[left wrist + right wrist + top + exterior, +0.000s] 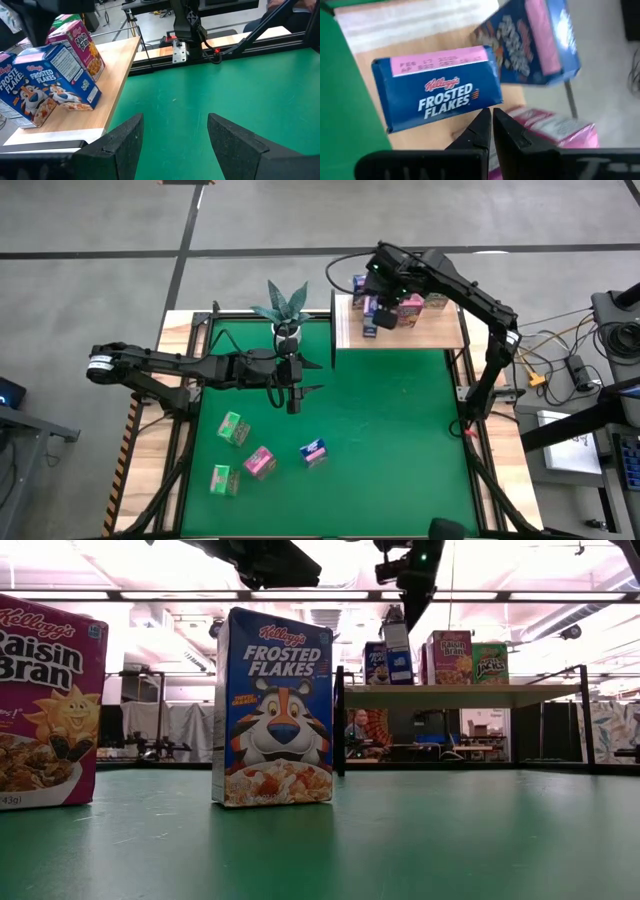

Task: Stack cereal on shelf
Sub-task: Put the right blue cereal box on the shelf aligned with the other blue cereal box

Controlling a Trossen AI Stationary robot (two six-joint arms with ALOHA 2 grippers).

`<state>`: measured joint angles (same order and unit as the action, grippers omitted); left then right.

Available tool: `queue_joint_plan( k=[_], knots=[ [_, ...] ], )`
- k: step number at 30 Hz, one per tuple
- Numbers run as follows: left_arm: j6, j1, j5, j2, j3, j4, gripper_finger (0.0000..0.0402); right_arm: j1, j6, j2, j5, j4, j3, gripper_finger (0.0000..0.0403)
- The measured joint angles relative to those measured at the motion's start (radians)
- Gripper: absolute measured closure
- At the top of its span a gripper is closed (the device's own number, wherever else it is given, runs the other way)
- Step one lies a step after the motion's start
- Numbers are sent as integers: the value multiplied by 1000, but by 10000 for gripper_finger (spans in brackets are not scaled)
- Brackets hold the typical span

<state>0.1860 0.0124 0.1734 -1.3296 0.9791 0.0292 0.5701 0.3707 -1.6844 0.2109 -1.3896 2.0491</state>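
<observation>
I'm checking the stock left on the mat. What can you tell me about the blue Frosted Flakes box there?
The blue Frosted Flakes box is a small printed cardboard carton with a cartoon tiger and a cereal bowl on its front. It looks intact and stands upright on the green mat, apart from the pink and green boxes nearby. No gripper touches it.

A: Where does the shelf (440,330) sit?
B: At the far edge of the mat (400,440), right of the potted plant (285,310)

A: What stands on it?
B: Several cereal boxes (400,305), clustered on its far part; the right gripper (385,298) hangs over them, fingers together

A: And on the mat?
B: Four boxes lie in the near left part: one (233,427) farthest back, one (224,479) nearest the front, one (260,462) between them, one (314,451) to their right

A: The left gripper (292,392)?
B: Over the mat, just in front of the plant, behind those four
</observation>
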Motion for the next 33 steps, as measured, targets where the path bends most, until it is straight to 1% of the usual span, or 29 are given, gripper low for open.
queue_joint_plan(
  k=[6,8,11,14,16,21,25,27,31,33],
  knots=[
    [0,0,0,0,0,0,198,0,83,0,2,82,-4,394],
    [0,0,0,0,0,0,198,0,100,0,28,94,-4,394],
    [0,0,0,0,0,0,198,-6,92,1,74,93,1,394],
    [0,0,0,0,0,0,198,-27,45,18,77,92,8,394],
    [0,0,0,0,0,0,198,-51,11,34,59,92,13,394],
    [0,0,0,0,0,4,198,-120,-47,44,-102,95,10,394],
    [0,0,0,0,0,22,198,-181,-51,25,-107,105,-5,394],
    [0,0,0,0,0,20,198,-199,-48,9,-78,106,-9,394],
    [0,0,0,0,0,19,198,-220,-45,-10,89,105,-23,394],
    [0,0,0,0,0,14,198,-221,-46,-13,127,101,-28,394]
  ],
)
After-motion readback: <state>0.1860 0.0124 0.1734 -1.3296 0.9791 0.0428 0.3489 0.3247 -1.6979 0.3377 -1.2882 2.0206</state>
